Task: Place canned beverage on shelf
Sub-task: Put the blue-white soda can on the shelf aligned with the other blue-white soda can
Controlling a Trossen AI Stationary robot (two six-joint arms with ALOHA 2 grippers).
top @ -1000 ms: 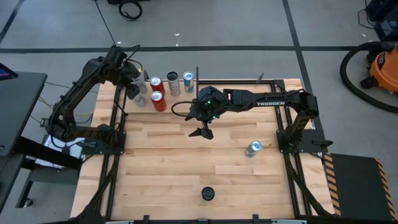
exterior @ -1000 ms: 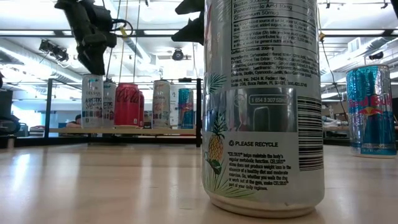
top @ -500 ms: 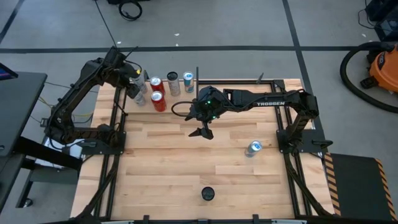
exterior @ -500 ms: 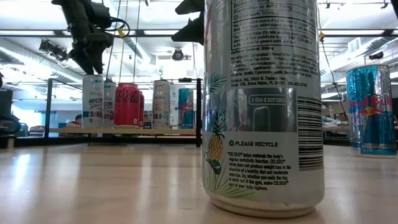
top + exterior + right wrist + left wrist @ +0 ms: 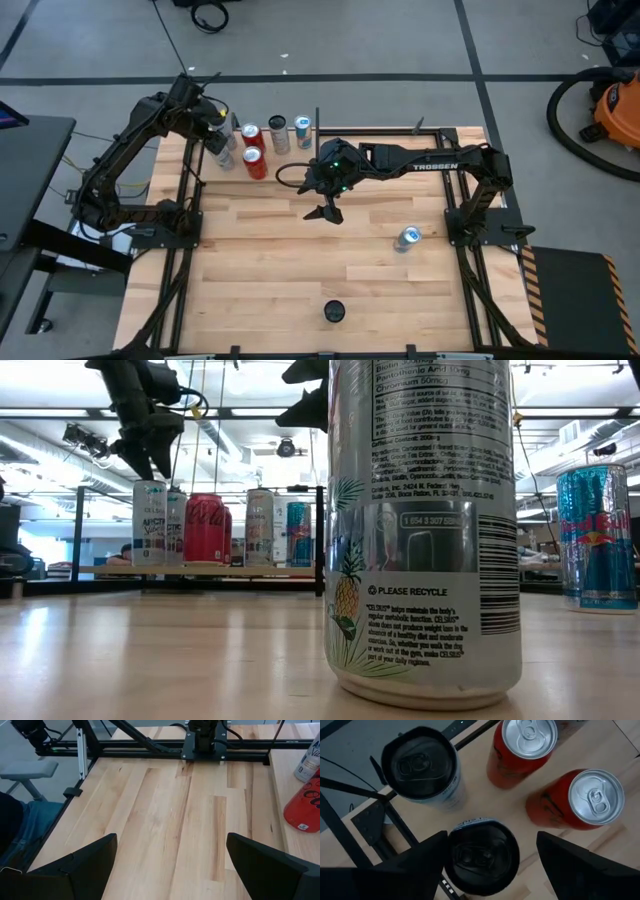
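Grey floor lies all around the wooden table (image 5: 300, 260) when seen from above. At the table's far edge, toward the left, sits the shelf (image 5: 262, 150), with six cans standing on it: two red cans (image 5: 254, 162), three pale ones with dark lids and one blue and silver one. The left gripper (image 5: 218, 133) hangs over the dark-lidded cans at the shelf's left end. The right gripper (image 5: 328, 212) hangs over the middle of the table, its fingers spread wide with nothing in them. A blue and silver can (image 5: 407, 237) stands near the right arm's base, and one more dark-lidded can (image 5: 334, 312) stands alone near the front edge. From table height, that front can (image 5: 425, 530) fills the middle, the blue can (image 5: 597, 538) is at the right, and the shelf (image 5: 210, 570) holds its row of cans far behind. The left wrist view looks down on a dark-lidded can (image 5: 481, 856) between the spread fingers (image 5: 580, 865), which do not touch it; another stands beside it. All the cans are shut, so what is in them cannot be seen. The right wrist view shows bare wood between open fingers (image 5: 85, 860).
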